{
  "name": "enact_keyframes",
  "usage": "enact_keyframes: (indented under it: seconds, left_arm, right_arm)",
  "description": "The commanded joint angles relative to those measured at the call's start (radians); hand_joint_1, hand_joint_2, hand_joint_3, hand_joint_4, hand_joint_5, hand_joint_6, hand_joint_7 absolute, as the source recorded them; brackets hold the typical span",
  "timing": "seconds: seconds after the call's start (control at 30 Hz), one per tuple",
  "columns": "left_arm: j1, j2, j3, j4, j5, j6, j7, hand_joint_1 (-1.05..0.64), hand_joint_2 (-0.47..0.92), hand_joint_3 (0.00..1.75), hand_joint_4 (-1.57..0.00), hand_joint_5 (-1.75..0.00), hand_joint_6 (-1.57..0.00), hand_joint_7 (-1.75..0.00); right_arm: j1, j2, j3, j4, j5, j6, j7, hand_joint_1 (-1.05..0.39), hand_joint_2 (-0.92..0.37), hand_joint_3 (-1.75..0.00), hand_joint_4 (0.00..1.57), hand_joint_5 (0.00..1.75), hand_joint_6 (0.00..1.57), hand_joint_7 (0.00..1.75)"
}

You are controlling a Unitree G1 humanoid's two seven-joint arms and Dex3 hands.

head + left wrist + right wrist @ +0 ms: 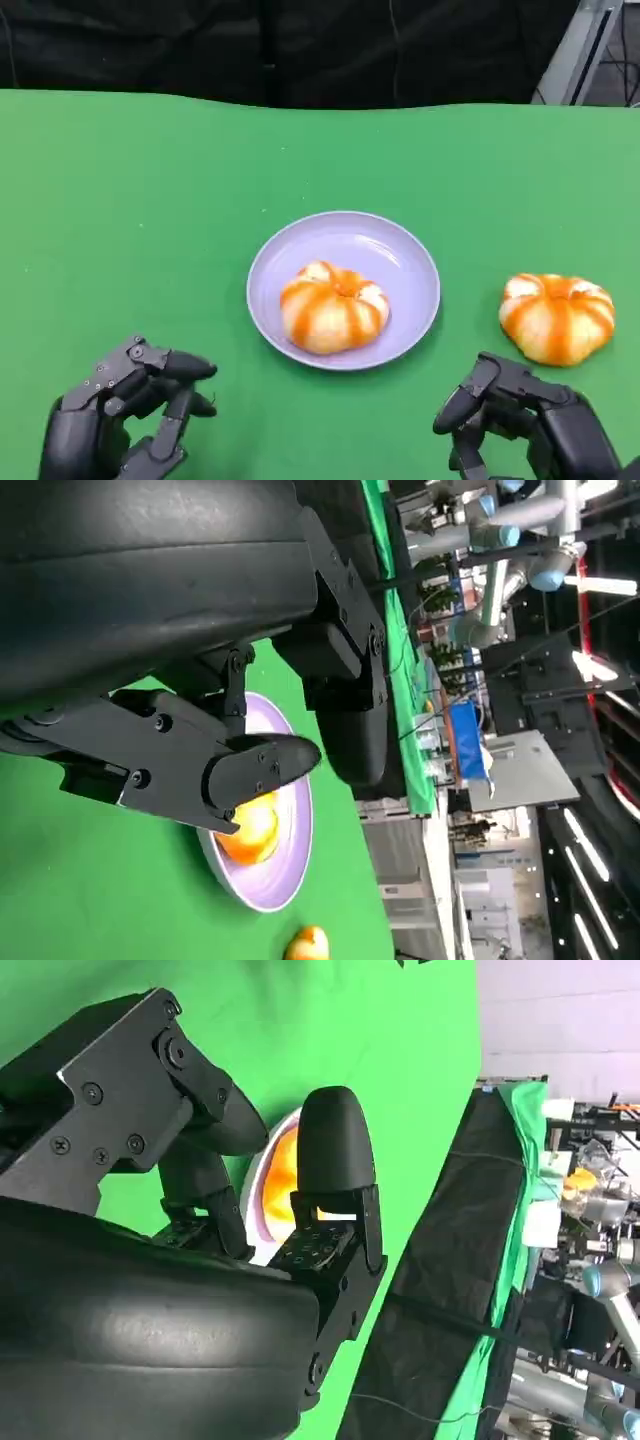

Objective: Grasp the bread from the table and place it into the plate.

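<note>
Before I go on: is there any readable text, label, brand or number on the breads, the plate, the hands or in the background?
No readable text.
Bread on the plate, bread on the table and purple plate: no markings.
Left hand and right hand: plain black, no labels.
Background equipment in the left wrist view: any markings there are too small and blurred to read.
</note>
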Motion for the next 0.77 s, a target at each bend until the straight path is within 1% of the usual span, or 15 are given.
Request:
enact_keyframes:
  seconds: [0.03,0.17,0.23,0.3,0.37,0.47,0.5,0.57,0.67,0.77]
  left_arm:
    - [-0.018,0.005,0.016,0.056,0.027,-0.063,-0.016,-0.07,0.55,1.15,-0.78,-1.65,-0.82,-1.38]
    - [-0.017,0.001,0.021,0.073,0.064,-0.082,-0.004,-0.07,0.5,1.23,-0.8,-1.67,-0.81,-1.44]
    - [-0.011,-0.002,0.017,0.075,0.059,-0.091,-0.015,-0.08,0.49,1.24,-0.8,-1.67,-0.8,-1.45]
    - [-0.007,-0.004,0.013,0.074,0.046,-0.095,-0.026,-0.08,0.5,1.21,-0.81,-1.66,-0.8,-1.44]
    - [-0.006,-0.006,0.014,0.073,0.046,-0.098,-0.028,-0.09,0.53,1.16,-0.81,-1.65,-0.8,-1.43]
    - [-0.002,-0.004,0.02,0.056,0.06,-0.087,-0.022,-0.08,0.54,1.15,-0.81,-1.65,-0.8,-1.43]
    - [-0.004,-0.003,0.022,0.052,0.064,-0.086,-0.02,-0.07,0.51,1.2,-0.81,-1.66,-0.8,-1.44]
    - [-0.013,0.004,0.024,0.055,0.059,-0.085,-0.028,-0.06,0.5,1.24,-0.81,-1.67,-0.79,-1.45]
    - [-0.024,0.011,0.025,0.064,0.046,-0.084,-0.044,-0.08,0.49,1.25,-0.8,-1.66,-0.79,-1.45]
    - [-0.031,0.008,0.023,0.065,0.04,-0.073,-0.052,-0.06,0.49,1.27,-0.8,-1.66,-0.79,-1.44]
  right_arm:
    - [-0.005,-0.021,-0.019,0.033,0.007,-0.052,0.008,0.03,-0.31,-1.39,0.82,1.59,0.83,1.29]
    - [0.004,-0.015,-0.019,0.04,0.015,-0.056,0.01,0.03,-0.31,-1.39,0.82,1.58,0.84,1.28]
    - [0.01,-0.016,-0.019,0.041,0.013,-0.065,0.009,0.02,-0.3,-1.39,0.82,1.58,0.84,1.28]
    - [0.012,-0.015,-0.019,0.041,0.012,-0.071,0.008,0.0,-0.3,-1.39,0.82,1.57,0.84,1.29]
    - [0.016,-0.013,-0.019,0.032,0.014,-0.06,0.008,0.0,-0.29,-1.4,0.82,1.56,0.84,1.3]
    - [0.02,-0.01,-0.016,0.014,0.005,-0.049,0.004,0.0,-0.28,-1.43,0.81,1.55,0.84,1.32]
    - [0.019,-0.012,-0.015,0.009,-0.006,-0.051,0.001,0.0,-0.27,-1.45,0.81,1.55,0.84,1.32]
    - [0.014,-0.016,-0.017,0.01,-0.016,-0.058,-0.002,0.0,-0.26,-1.46,0.82,1.55,0.84,1.33]
    - [0.007,-0.018,-0.023,0.017,-0.018,-0.064,-0.001,-0.03,-0.27,-1.41,0.85,1.54,0.85,1.3]
    - [0.003,-0.023,-0.032,0.018,-0.002,-0.063,0.012,0.0,-0.26,-1.42,0.86,1.56,0.85,1.29]
